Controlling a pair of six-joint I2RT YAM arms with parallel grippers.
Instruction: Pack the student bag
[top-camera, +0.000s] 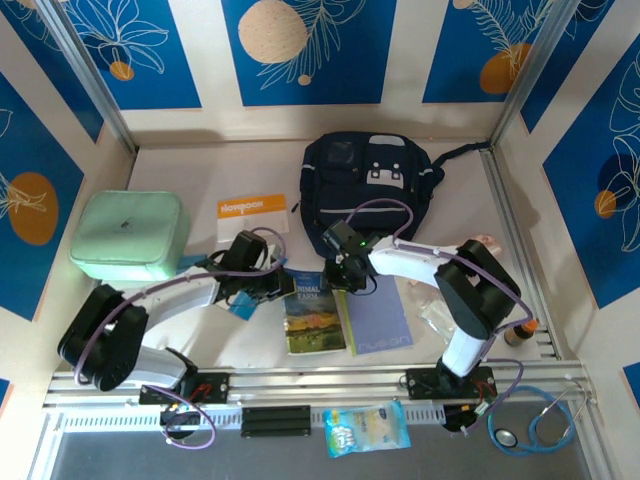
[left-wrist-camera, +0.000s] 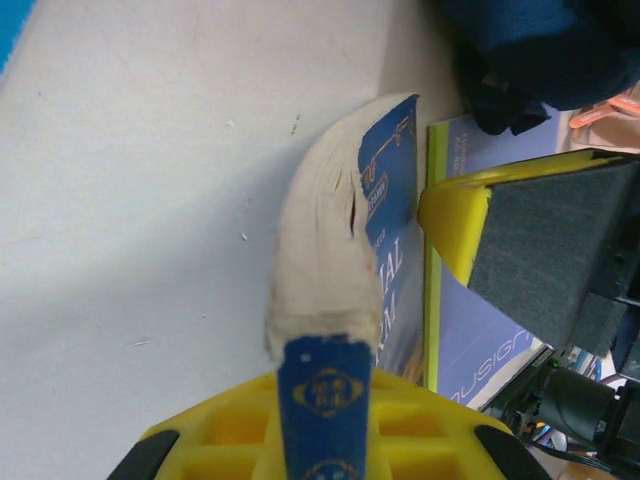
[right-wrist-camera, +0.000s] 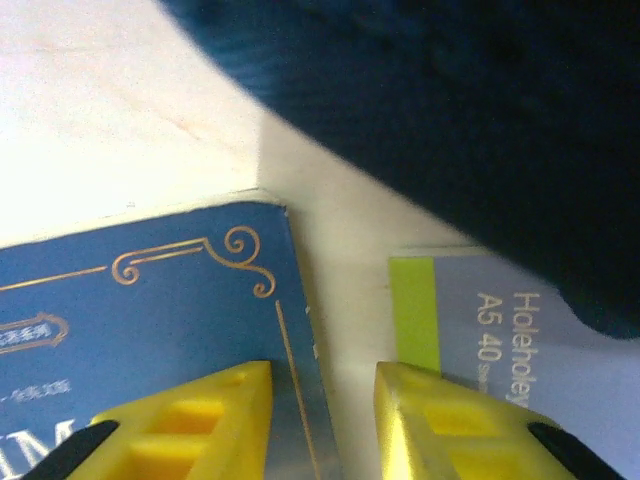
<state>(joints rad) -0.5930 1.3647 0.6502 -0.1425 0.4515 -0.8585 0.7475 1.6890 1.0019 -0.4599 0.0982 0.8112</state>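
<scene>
- The student bag (top-camera: 370, 170) lies flat at the far side of the table (top-camera: 180, 170), behind both arms. Its dark cloth is at the top of both wrist views.
- The book (top-camera: 313, 310) and the notebook (top-camera: 378, 318) lie side by side in front of the bag, not inside it.
- The left gripper (left-wrist-camera: 385, 300) has the book's edge between its two fingers. One finger is on each side of the blue spine. It is really squeezing.
- The right gripper (right-wrist-camera: 320, 420) has its fingers spread apart with nothing between them. One finger hangs over the book, the other over the notebook, with the gap between the two books below.
- The book could slip. The left gripper only has an edge of it, so the heavy part may sag and drop out.
- The pages could get creased. They already bow out in a big curve in the left wrist view, and more pushing would fold them.
- The two grippers could bump. From above they are very near each other over the same book.
- The right gripper could catch the notebook by mistake and drag it, because one finger is right above it.
- The bag may not take the book. From above I see no open mouth on it, so the book might just hit the cloth and push the bag away.
</scene>
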